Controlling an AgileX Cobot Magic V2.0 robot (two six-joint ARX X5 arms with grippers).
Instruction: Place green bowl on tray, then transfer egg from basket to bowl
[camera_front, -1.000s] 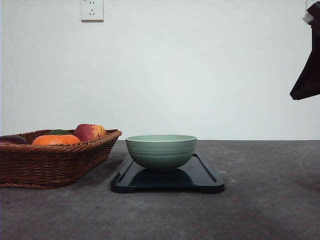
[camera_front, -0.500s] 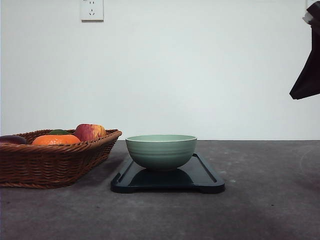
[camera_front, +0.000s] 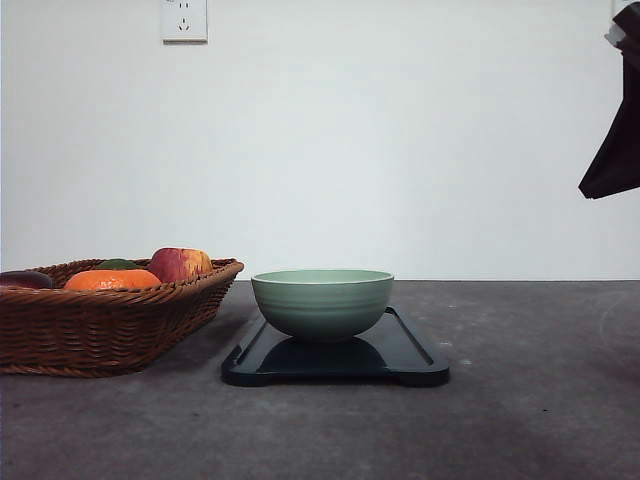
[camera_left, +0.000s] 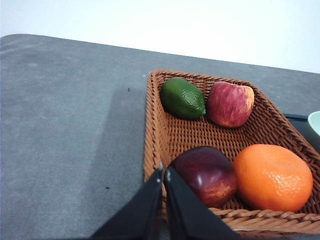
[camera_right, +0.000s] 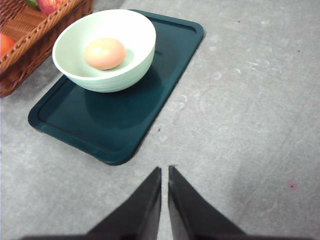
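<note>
Both end effectors have their fingers together with nothing between them: the right end effector hangs above bare bench near the tray's corner, and the left end effector sits at the braided rim of the basket.

The green bowl stands on the tray, toward the tray's basket-side end, and the egg lies inside the bowl, so by the look of it both parts of the task are done. What is left is likely only to keep both arms clear; any retreat should go up and away so no finger clips the bowl's rim or the wicker.

Glazed sage ceramic with faint ridges, the bowl looks smooth and slippery; the tan egg is matte. The tray is glossy black with rounded corners and a low rim. In the coarse woven basket rest a lime, a red apple, an orange and a dark plum-coloured fruit. The grey bench is dull and mottled.
</note>
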